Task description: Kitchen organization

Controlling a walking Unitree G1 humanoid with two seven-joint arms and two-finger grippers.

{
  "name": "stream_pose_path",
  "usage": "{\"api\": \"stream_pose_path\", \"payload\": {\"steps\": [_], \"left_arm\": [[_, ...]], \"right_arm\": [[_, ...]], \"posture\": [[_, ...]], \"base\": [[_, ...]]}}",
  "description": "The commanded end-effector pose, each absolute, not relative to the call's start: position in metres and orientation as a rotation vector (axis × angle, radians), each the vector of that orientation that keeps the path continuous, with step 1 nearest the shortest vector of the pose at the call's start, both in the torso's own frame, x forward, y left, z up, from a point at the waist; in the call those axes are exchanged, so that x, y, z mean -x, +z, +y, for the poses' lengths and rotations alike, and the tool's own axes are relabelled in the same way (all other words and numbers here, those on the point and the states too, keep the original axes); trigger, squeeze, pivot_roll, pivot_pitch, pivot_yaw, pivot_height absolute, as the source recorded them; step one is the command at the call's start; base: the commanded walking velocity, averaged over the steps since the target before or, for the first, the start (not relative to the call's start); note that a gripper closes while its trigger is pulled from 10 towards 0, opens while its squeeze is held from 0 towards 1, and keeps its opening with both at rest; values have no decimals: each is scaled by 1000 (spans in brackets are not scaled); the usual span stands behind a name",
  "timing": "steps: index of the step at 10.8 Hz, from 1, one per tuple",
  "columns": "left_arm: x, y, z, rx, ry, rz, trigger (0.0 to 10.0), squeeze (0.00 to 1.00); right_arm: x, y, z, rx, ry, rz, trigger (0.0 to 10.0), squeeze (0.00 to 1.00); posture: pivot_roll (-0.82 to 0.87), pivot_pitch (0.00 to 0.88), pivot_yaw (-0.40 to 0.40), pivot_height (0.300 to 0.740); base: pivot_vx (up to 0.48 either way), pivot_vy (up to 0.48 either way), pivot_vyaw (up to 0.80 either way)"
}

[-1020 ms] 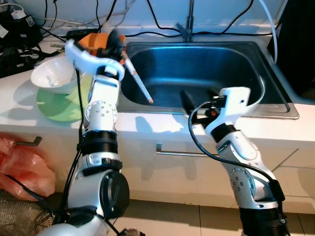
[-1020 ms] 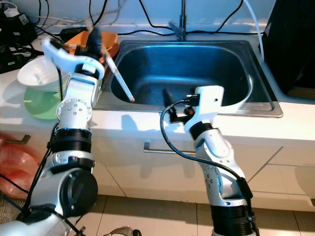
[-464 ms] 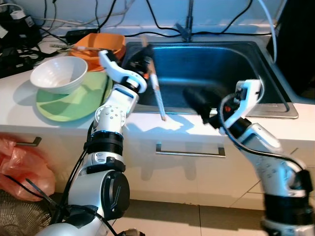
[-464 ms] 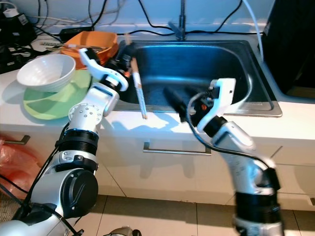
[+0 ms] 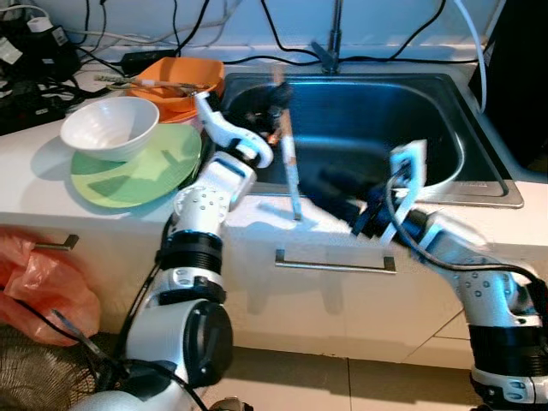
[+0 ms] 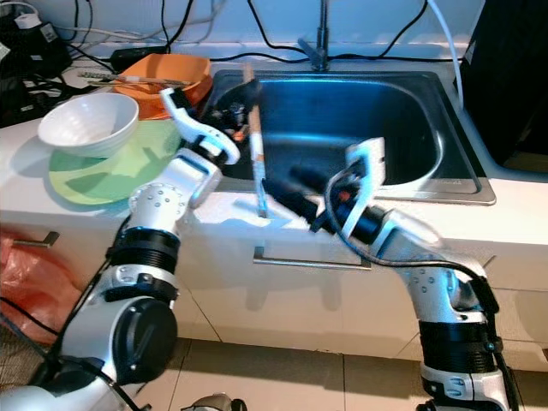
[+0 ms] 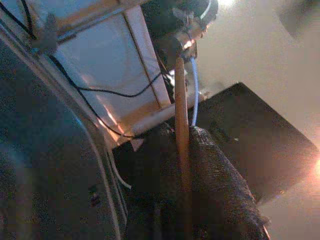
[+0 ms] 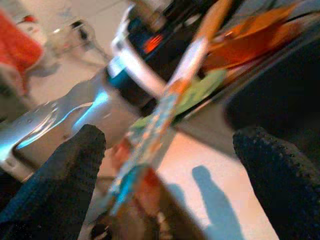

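A pair of long chopsticks [image 5: 289, 158], orange at the top and pale lower down, hangs almost upright over the front edge of the steel sink [image 5: 490, 193]. My left gripper [image 5: 264, 101] is shut on their upper end; the left wrist view has the chopsticks [image 7: 181, 130] running between its fingers [image 7: 220, 190]. My right gripper [image 5: 332, 193] is open just right of their lower end, fingers pointing at it. In the right wrist view the chopsticks [image 8: 167, 107] cross between the two spread fingertips [image 8: 75, 165] without touching them.
A white bowl [image 5: 110, 128] sits on a green plate [image 5: 141, 175] on the counter at the left, with an orange dish [image 5: 184, 77] behind it. The faucet [image 5: 330, 43] and cables run along the back wall. A drawer handle [image 5: 334, 265] and a red bag [image 5: 34, 287] lie below.
My left arm has swung the chopsticks from beside the orange dish rightwards to the sink's front edge. My right gripper has reached left towards their lower end.
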State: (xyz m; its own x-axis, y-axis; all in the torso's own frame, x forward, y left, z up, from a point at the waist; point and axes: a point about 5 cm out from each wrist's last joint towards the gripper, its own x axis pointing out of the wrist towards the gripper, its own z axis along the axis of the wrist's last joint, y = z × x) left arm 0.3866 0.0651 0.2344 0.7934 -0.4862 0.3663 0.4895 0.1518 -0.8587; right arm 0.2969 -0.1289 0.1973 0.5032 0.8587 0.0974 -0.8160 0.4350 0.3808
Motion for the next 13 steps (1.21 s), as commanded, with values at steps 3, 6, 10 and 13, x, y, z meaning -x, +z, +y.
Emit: {"api": "stream_pose_path", "payload": {"steps": [3, 6, 10, 13], "left_arm": [[-380, 235, 53, 1238, -760, 15, 10000, 0], [-377, 231, 48, 1247, -777, 32, 10000, 0], [-363, 227, 29, 1253, -869, 78, 10000, 0], [-356, 228, 20, 1250, -911, 96, 10000, 0]], "right_arm": [[-297, 199, -118, -402, 1142, 146, 6941, 0], [-297, 198, -114, -415, 1143, 148, 0, 0], [-289, 196, -104, -456, 1178, 187, 2549, 0], [-291, 198, -104, -467, 1179, 195, 0, 0]], "posture": [[-26, 57, 92, 740], [-28, 57, 92, 740], [-33, 65, 92, 740], [-32, 65, 91, 740]], "base": [[0, 0, 0], [0, 0, 0], [0, 0, 0], [0, 0, 0]]}}
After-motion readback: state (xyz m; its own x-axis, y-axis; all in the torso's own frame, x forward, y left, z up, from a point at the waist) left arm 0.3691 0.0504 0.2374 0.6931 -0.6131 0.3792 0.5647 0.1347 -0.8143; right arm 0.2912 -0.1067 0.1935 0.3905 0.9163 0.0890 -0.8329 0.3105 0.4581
